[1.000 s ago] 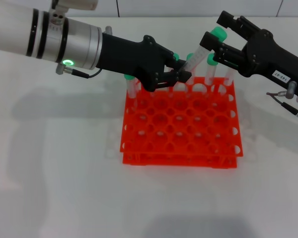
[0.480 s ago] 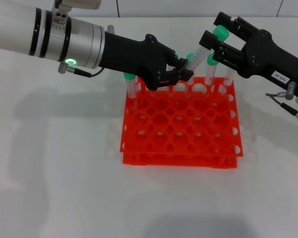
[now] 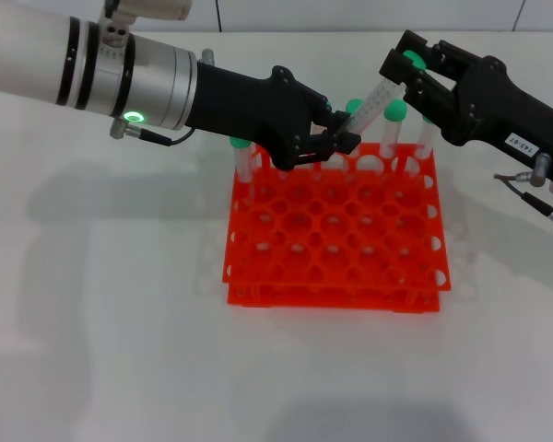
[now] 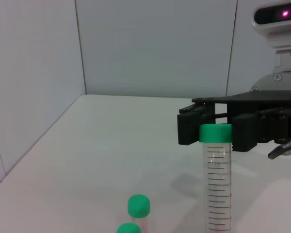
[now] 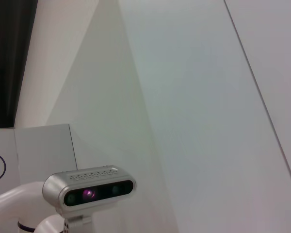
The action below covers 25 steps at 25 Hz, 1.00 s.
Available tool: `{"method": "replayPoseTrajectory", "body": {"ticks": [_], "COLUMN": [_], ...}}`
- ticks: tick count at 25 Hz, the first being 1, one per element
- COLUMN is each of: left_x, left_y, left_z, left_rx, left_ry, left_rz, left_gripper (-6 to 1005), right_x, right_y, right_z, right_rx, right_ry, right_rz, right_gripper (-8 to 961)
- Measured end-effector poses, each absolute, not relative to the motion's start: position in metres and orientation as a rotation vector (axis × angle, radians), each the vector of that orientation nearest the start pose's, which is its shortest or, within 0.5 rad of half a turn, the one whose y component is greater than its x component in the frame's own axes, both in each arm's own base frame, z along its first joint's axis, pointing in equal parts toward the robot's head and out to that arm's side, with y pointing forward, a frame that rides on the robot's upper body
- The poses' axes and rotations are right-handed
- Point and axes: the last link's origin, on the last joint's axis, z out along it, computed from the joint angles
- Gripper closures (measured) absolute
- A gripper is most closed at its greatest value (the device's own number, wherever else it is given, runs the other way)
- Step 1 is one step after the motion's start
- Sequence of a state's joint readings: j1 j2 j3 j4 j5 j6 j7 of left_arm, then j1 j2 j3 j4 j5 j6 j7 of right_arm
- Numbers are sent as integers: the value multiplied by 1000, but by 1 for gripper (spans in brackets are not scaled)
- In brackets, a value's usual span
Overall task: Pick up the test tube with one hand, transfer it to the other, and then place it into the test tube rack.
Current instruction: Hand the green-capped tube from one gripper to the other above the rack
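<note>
The test tube (image 3: pixel 373 99), clear with a green cap, slants up to the right above the back row of the orange-red test tube rack (image 3: pixel 332 296). My left gripper (image 3: pixel 339 140), on the arm with the green ring, is shut on its lower end. My right gripper (image 3: pixel 404 61), the labelled one, has its fingers closing on either side of the capped end. In the left wrist view the test tube (image 4: pixel 217 184) stands upright, and the right gripper (image 4: pixel 215 130) brackets its cap from behind. The right wrist view shows neither the tube nor the rack.
Other green-capped tubes stand in the rack's back row: one at the left corner (image 3: pixel 243 152), others (image 3: pixel 393 124) behind the held tube, and two caps (image 4: pixel 138 205) in the left wrist view. White table surrounds the rack. The right wrist view shows only walls and my left arm with its wrist camera (image 5: pixel 89 191).
The right gripper's fingers have narrowed from a wide gap around the tube's capped end. The left gripper held still with the tube, which stays slanted over the rack.
</note>
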<state>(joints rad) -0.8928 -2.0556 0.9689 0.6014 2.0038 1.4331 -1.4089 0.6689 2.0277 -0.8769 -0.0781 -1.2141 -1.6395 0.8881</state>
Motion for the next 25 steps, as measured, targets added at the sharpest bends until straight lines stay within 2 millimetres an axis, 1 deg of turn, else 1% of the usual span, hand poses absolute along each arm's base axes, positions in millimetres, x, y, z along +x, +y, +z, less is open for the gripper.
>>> {"method": "replayPoseTrajectory", "body": {"ticks": [10, 16, 21, 23, 25], "left_x": [-138, -130, -125, -125, -125], "left_y": [395, 395, 392, 391, 390], "left_z": [-38, -37, -36, -37, -36], "left_rx": [-3017, -3013, -3022, -3032, -3035], "left_ry": [-99, -110, -155, -171, -192], "left_rz": [-461, -453, -426, -401, -390], "left_gripper": [816, 816, 816, 649, 570], "right_x": [211, 213, 213, 213, 213], "right_y": [343, 342, 341, 341, 341], "right_z": [-14, -14, -14, -14, -14], "right_rx": [-2306, -2298, -2306, -2306, -2307], "right_ry": [418, 423, 425, 423, 422], "right_rz": [1408, 1409, 1408, 1409, 1409], "right_gripper": [645, 687, 687, 687, 687]}}
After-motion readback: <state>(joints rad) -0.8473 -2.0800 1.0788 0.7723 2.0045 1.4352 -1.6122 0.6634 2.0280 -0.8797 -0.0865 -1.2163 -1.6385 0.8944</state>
